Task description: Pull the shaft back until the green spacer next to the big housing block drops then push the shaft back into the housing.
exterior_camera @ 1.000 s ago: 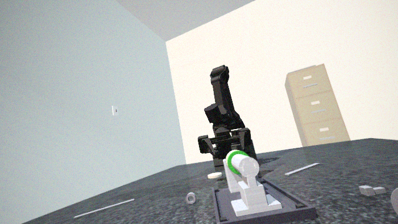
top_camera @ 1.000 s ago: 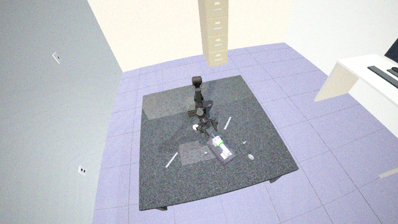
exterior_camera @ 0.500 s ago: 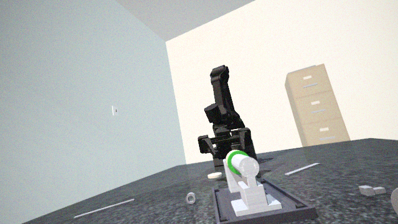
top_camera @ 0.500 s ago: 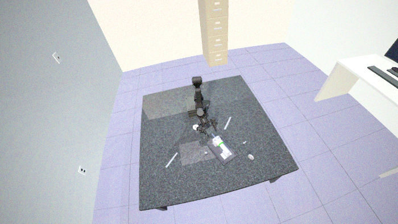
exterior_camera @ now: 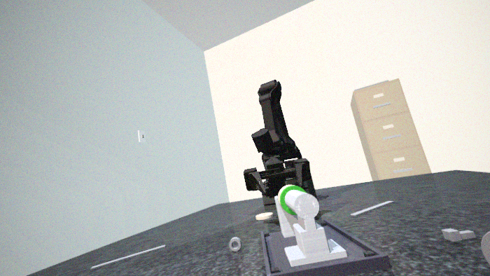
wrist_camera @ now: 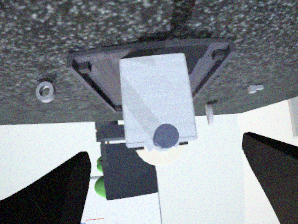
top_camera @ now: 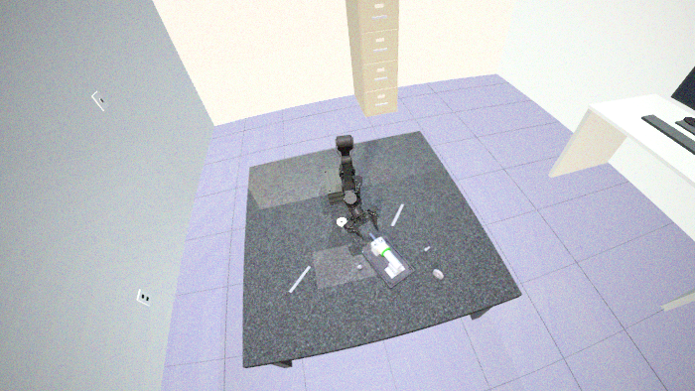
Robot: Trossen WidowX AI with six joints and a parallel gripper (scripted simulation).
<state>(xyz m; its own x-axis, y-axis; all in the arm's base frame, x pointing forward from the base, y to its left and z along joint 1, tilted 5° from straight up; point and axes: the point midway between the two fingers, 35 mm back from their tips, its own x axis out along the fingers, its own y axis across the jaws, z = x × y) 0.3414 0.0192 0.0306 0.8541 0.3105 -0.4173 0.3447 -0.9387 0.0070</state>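
The shaft's blue-grey end (top_camera: 372, 236) (wrist_camera: 165, 136) sticks out of the white upright block on the gripper side of the fixture. The green spacer (top_camera: 386, 251) (exterior_camera: 283, 202) is a ring around the white cylinder (exterior_camera: 307, 206), beside that block; it is hidden in the wrist view. A stepped white block (exterior_camera: 311, 242) supports the cylinder's far part. The fixture stands in a dark tray (top_camera: 392, 286) (exterior_camera: 329, 267). My gripper (top_camera: 368, 231) (wrist_camera: 168, 151) is open and empty, its fingers spread wide to either side of the shaft end, just short of it.
A small grey ring (top_camera: 359, 267) (exterior_camera: 235, 244) (wrist_camera: 45, 92) lies beside the tray. A white disc (top_camera: 342, 221) (exterior_camera: 264, 216) lies near the arm. Two pale strips (top_camera: 300, 279) (top_camera: 397, 215), a small pale part (top_camera: 427, 248) and a pinkish oval object (top_camera: 438, 274) lie around.
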